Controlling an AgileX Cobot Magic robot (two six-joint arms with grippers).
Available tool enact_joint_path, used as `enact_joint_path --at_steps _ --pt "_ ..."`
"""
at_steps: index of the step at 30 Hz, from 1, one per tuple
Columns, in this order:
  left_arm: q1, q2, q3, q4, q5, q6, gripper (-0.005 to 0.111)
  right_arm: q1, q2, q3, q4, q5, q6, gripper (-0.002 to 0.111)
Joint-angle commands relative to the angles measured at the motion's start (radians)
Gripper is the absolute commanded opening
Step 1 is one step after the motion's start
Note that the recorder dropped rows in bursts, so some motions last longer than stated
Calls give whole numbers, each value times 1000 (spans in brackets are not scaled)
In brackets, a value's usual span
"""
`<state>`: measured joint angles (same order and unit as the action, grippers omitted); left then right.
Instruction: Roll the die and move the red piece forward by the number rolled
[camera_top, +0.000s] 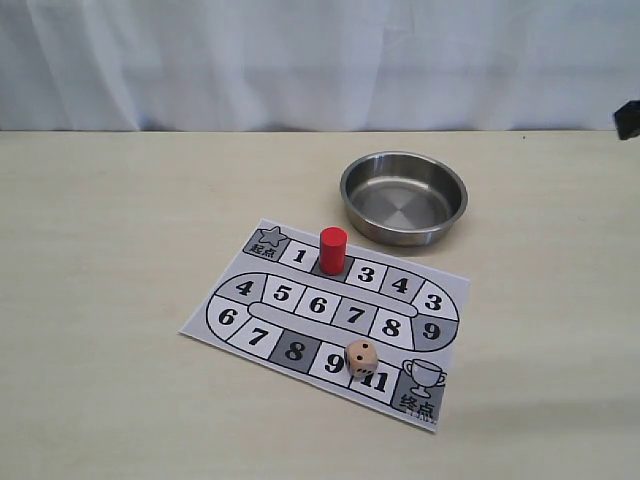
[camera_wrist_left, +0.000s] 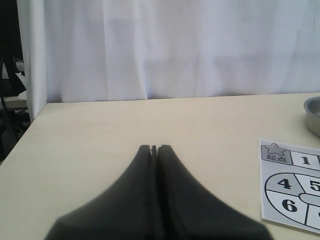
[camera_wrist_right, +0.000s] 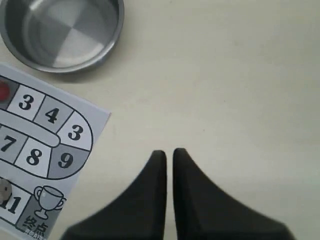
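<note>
The red piece (camera_top: 333, 249) stands upright on the grey square between 1 and 3 of the paper game board (camera_top: 452, 290). The tan die (camera_top: 361, 358) rests on the bottom row, between the 9 and 11 squares. In the right wrist view only a sliver of the red piece (camera_wrist_right: 3, 92) and of the die (camera_wrist_right: 4, 189) shows at the frame's edge. My left gripper (camera_wrist_left: 154, 148) is shut and empty over bare table, apart from the board (camera_wrist_left: 280, 165). My right gripper (camera_wrist_right: 169, 152) hangs shut and empty over bare table beside the board's trophy end.
A round steel bowl (camera_top: 404, 196), empty, sits behind the board's far right corner; its rim (camera_wrist_right: 112, 37) shows in the right wrist view. A white curtain backs the table. A black part (camera_top: 627, 118) pokes in at the right edge.
</note>
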<state>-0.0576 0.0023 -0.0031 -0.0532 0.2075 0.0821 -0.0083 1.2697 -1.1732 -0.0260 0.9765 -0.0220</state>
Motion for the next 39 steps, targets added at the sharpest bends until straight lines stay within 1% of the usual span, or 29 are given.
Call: enact_joint_path --at_steps 1,11,20,30,33,36,39 --pt "-2 -2 3 -2 -11 -4 0 -5 -189 2 -16 27 -10 4" --pt "-2 -2 3 -2 -11 -4 0 -5 -676 2 -16 16 -10 4" --pt "-2 -2 3 -2 -11 -4 0 -3 -1055 2 -10 16 -10 4" --pt "-2 -2 3 -2 -11 -4 0 0 -1257 2 -10 84 -10 4" --pt "-2 -2 3 -2 -11 -4 0 0 -1270 2 -10 91 -10 4" --pt "-2 -2 3 -2 -11 -4 0 0 -1270 -17 -9 208 -10 4" --pt "-2 -2 3 -2 -11 -4 0 0 -1270 -17 -12 245 -10 4"
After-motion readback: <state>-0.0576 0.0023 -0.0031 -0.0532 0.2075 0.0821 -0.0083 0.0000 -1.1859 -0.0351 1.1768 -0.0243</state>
